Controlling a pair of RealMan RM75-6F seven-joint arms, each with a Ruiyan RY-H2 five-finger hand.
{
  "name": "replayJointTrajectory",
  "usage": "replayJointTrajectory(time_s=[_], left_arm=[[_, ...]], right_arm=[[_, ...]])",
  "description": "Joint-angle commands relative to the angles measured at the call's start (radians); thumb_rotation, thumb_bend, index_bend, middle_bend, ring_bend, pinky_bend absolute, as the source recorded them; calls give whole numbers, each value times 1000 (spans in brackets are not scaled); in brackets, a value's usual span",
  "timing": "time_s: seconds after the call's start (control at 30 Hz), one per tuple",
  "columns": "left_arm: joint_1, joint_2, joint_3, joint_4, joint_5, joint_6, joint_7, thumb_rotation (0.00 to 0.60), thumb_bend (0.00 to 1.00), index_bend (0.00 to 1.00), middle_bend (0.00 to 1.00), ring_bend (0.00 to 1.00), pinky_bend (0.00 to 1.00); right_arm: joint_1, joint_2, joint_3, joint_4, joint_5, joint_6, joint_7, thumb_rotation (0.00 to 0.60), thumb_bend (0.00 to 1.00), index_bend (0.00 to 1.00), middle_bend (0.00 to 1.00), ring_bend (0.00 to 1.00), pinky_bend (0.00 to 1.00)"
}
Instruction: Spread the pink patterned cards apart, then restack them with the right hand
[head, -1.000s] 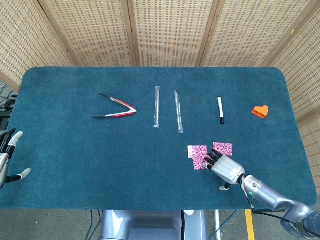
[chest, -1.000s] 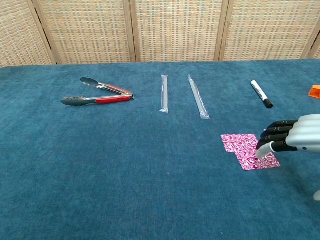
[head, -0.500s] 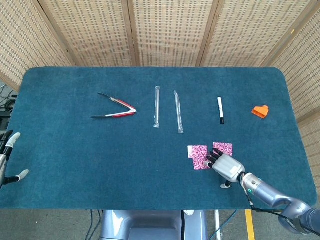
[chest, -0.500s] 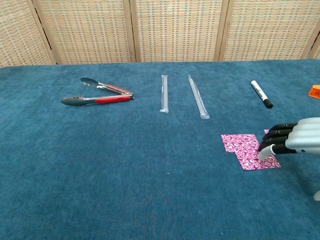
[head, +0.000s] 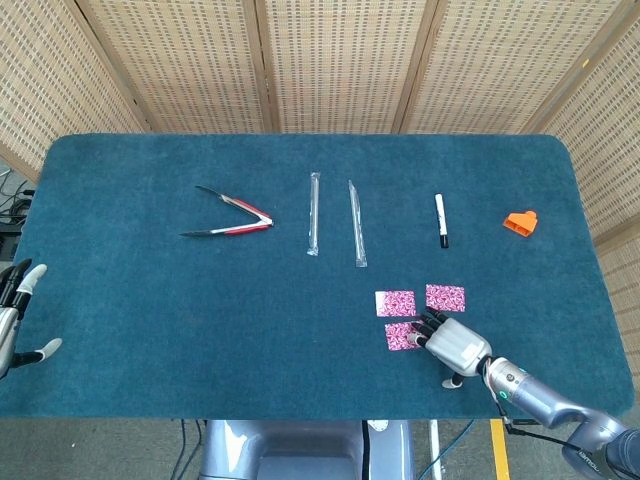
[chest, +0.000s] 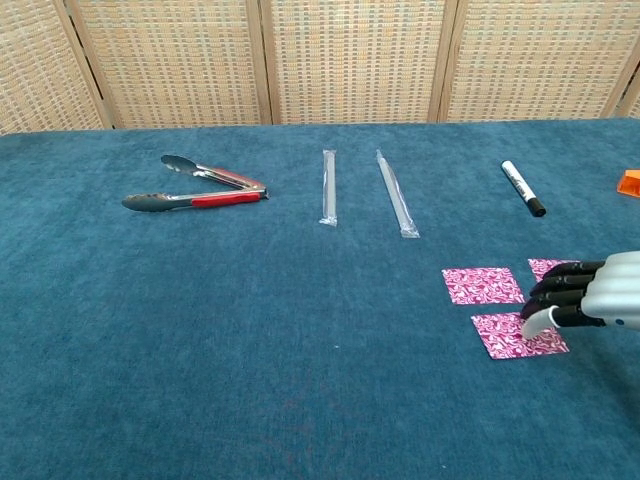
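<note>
Blue carpet-like cloth covers the bench (head: 150, 300), w/ wicker screens (head: 340, 60) behind. Far left, above the bench edge, the left hand (head: 14, 318) shows only in the head view: fingers apart, holding nothing. Next along, red-handled tongs (chest: 195, 186) lie flat at the back left, arms splayed open toward the left. Right of them, two clear-wrapped straws: the left straw (chest: 328, 186) lies nearly straight front-to-back, the right straw (chest: 396, 193) angles slightly, its near end further right. Then a marker (chest: 522, 188), white body w/ black cap at the near end, well apart from the straws. Far right at the back, a small orange clip (head: 520, 221), cut off at the chest view's edge.

Pink patterned cards sit front right, now three separate pieces: left card (chest: 483, 285) and right card (chest: 553, 267) side by side w/ a gap between, and the near card (chest: 517, 335) closer to the front edge, just below the left one. Right hand (chest: 590, 298) comes in from the right, palm down, black fingers (chest: 555, 297) stretched out close together; fingertips rest on the near card's right end. Its fingers also overlap part of the right card in the chest view. It grips nothing. Cannot tell if the thumb touches the cloth.
</note>
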Motion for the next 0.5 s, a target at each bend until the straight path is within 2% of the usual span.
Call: replayJointTrajectory(time_s=[0.03,0.23,0.5], left_arm=[[0,0,0,0,0,0,0,580,57,41,0,0,0],[1,-1,1,2,-3,-1,-2,579,57,41,0,0,0],[1,-3,2,6,-2,-3,-9,580,57,41,0,0,0]], right_arm=[[-1,7,7,-11,-3,14,7,600,182,138,129,0,0],[-2,31,39,-46,23,46,70,600,172,146,132,0,0],[-2,33,100,-78,102,55,153,600,208,253,132,0,0]])
